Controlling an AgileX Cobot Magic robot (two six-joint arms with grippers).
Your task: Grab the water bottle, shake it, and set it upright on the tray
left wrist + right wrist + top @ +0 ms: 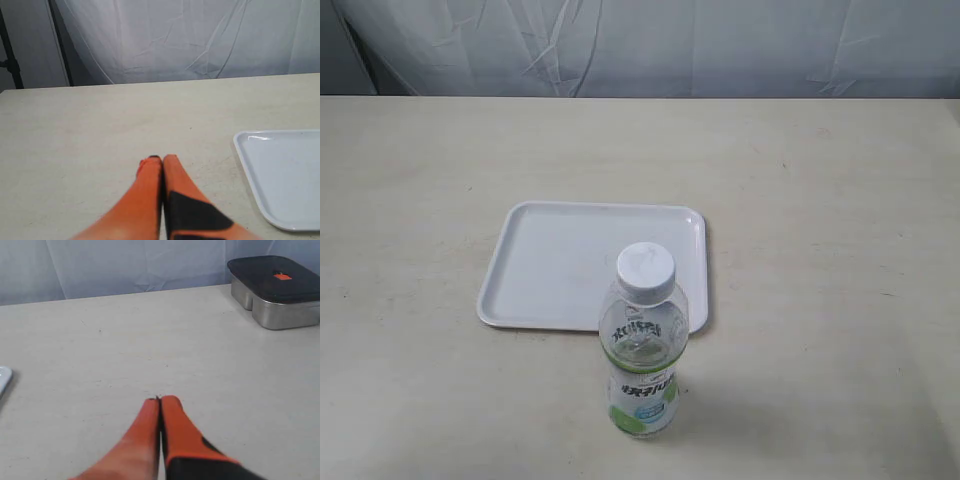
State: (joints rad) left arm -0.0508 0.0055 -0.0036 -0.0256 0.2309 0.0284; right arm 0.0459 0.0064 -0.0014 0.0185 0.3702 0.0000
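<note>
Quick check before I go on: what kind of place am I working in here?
Likely a staged test bench, not a home kitchen: a plain pale table, a white cloth backdrop hung behind it, and only a few props, the water bottle, the tray and a lidded metal box.

Soft, even light — faint shadows, glare on the tray [285, 175] (close foregrounds blurred).

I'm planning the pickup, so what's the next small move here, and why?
Probably open one gripper, say the right gripper, and bring it toward the water bottle. Both it and the left gripper are shut and empty. The bottle stands upright on the table beside the tray, not on it.
</note>
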